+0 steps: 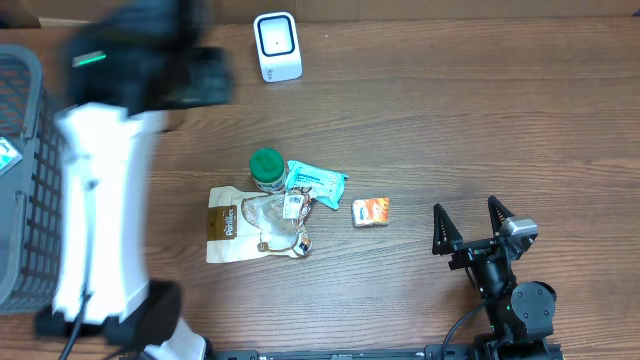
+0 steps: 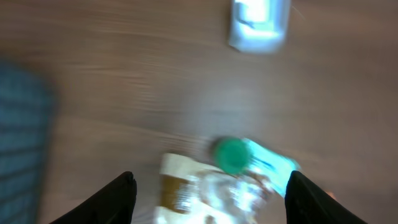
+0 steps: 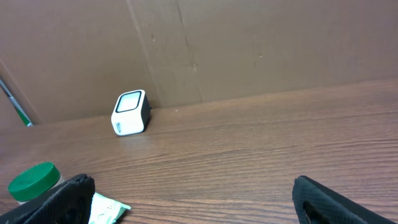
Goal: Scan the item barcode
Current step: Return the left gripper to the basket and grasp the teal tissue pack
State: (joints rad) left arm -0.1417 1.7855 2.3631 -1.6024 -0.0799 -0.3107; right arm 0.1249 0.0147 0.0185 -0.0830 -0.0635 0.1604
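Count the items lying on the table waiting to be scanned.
5, clustered together: green-lidded jar, teal packet beside it, brown pouch, clear bag overlapping the pouch, orange box apart on the right. More may hide underneath.

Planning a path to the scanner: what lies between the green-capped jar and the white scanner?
Nothing: the overhead view shows only bare table between the green-capped jar and the white scanner.
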